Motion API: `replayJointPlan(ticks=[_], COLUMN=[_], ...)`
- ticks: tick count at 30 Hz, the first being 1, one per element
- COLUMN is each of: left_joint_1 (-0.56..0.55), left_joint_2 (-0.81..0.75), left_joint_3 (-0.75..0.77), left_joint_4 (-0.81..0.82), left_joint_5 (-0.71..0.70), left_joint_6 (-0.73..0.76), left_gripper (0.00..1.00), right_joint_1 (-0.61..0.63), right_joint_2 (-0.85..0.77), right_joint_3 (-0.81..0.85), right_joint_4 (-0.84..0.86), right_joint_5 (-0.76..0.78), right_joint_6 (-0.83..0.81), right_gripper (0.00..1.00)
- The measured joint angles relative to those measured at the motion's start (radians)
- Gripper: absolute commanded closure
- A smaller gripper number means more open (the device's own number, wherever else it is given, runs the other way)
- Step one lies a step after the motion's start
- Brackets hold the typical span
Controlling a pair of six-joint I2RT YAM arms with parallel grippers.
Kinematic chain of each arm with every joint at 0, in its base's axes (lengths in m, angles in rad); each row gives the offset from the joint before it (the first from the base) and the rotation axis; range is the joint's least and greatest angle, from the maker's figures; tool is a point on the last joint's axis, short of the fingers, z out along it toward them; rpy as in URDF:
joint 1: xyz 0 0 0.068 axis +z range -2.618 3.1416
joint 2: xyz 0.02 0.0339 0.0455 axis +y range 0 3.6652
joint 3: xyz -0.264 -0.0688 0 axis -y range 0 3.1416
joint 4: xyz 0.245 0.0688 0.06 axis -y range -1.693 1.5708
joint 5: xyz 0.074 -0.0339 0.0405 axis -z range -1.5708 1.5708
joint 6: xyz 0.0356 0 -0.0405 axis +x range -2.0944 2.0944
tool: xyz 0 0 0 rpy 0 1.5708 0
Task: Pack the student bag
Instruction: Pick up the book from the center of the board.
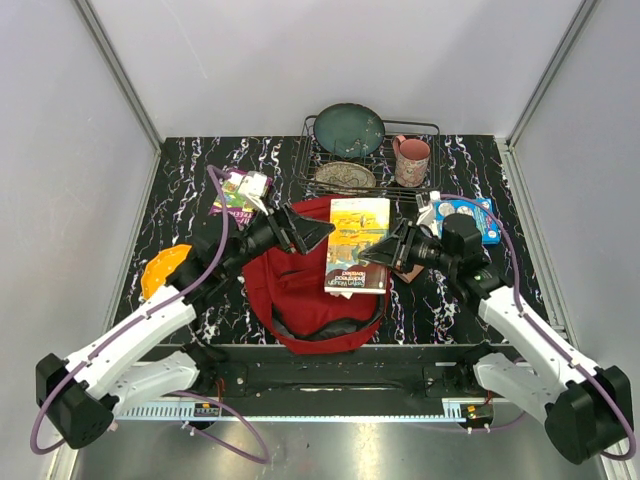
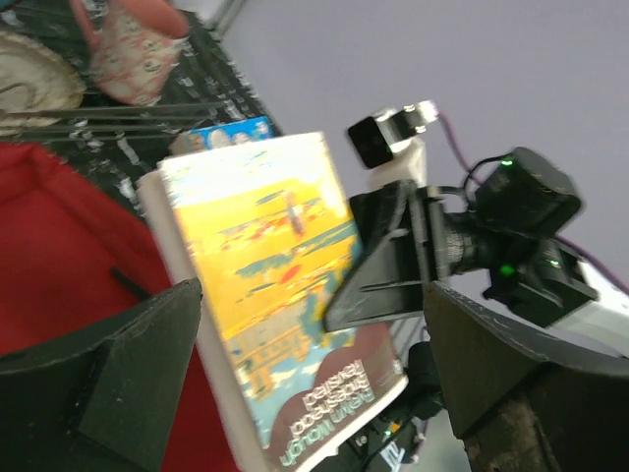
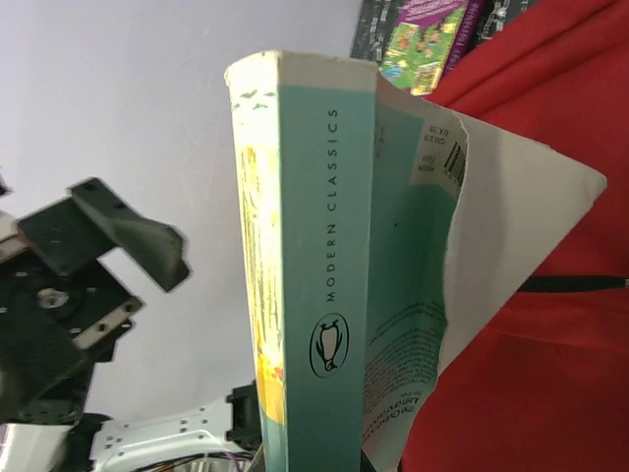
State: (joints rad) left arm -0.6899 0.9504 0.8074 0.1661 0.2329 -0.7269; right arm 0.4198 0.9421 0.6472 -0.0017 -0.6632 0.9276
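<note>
The bag [image 1: 300,290], soft red fabric with dark trim, lies slumped at the centre of the black marbled table [image 1: 180,200], between the two arms. The right gripper [image 1: 386,254] is clamped on the right edge of a rectangular paperback [image 1: 357,245], held cover-up above the bag. Its cover is yellow, its spine teal, and its back cover curls away. The left gripper [image 1: 312,232] stands spread wide just beside the paperback's left edge, holding nothing.
</note>
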Motion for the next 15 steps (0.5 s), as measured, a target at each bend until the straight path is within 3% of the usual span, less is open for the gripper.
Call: replayJointPlan(ticks=[8,12,13,15], left_joint_1=[0.0,0.0,0.0,0.002], left_joint_2=[-0.125,-0.18,-0.184,-0.182], left_joint_3=[-0.016,-0.016,-0.016,-0.019], left_joint_4=[-0.214,-0.261,-0.272,-0.287], left_joint_5=[-0.192,-0.243,-0.25,-0.255], left_joint_6=[0.028,0.038,0.038,0.038], left_gripper=[0.01,0.01,0.01,0.01], right_joint_1=[0.0,0.0,0.0,0.0], right_joint_2=[0.14,0.29,0.344,0.439], right_joint_3=[-0.023,-0.026,-0.03,-0.046], right_joint_4=[0.331,0.345,0.349,0.37], right_joint_5=[-0.127,-0.126,-0.116,-0.104], right_joint_6=[0.184,0.179,0.169,0.168], right_gripper=[0.71,0.54,0.42,0.38])
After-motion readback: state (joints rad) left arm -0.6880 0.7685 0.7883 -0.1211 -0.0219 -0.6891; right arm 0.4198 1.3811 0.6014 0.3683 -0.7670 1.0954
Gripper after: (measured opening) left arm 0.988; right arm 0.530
